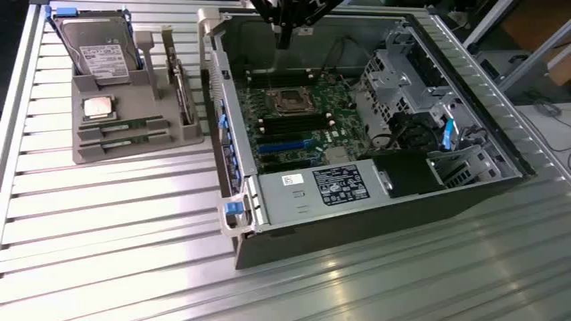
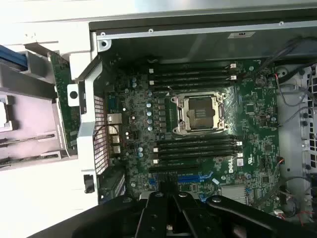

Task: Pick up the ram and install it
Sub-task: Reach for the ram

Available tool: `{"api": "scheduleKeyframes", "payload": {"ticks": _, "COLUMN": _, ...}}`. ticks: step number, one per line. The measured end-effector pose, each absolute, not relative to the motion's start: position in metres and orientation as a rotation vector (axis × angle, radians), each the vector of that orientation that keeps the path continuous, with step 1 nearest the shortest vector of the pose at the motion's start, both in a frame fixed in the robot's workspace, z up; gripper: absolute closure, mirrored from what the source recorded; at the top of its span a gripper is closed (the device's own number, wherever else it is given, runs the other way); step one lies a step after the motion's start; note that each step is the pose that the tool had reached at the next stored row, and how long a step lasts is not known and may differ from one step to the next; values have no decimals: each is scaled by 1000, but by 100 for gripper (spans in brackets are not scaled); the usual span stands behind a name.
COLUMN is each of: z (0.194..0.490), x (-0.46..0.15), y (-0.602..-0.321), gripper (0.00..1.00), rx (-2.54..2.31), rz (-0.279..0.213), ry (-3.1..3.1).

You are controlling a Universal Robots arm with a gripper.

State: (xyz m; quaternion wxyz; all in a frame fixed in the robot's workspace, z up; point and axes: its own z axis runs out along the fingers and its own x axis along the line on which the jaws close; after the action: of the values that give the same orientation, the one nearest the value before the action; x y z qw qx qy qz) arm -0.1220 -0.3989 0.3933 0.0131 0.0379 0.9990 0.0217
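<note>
Computer case [image 1: 357, 227]: one.
Motherboard [image 1: 299, 130]: one.
Processor socket [image 1: 291, 101]: one.
Power supply [image 1: 299, 200]: one.
Gray parts holder [image 1: 134, 152]: one.
Hard drive [image 1: 103, 50]: one.
Silver processor chip [image 1: 98, 107]: one.
Ram sticks [image 1: 125, 124]: two.
Upright expansion card [image 1: 181, 87]: one.
Slatted metal table [image 1: 107, 227]: one.
Robot gripper [image 1: 283, 45]: one.

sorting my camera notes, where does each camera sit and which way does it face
Exterior view: off the arm, high up, looking down on the open computer case and the grey parts holder; the gripper hangs over the case.
Wrist view: on the wrist, looking down into the case at the motherboard; the shut gripper shows in front.
Shared: the empty processor socket and the ram in the holder.
</note>
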Motion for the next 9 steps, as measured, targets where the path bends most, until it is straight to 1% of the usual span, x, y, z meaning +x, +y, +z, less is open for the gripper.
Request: {"api": "scheduleKeyframes", "payload": {"ticks": 9, "z": 393, "x": -132, "y": -399, "gripper": 90, "rx": 118, "rz": 68, "ry": 3112}}
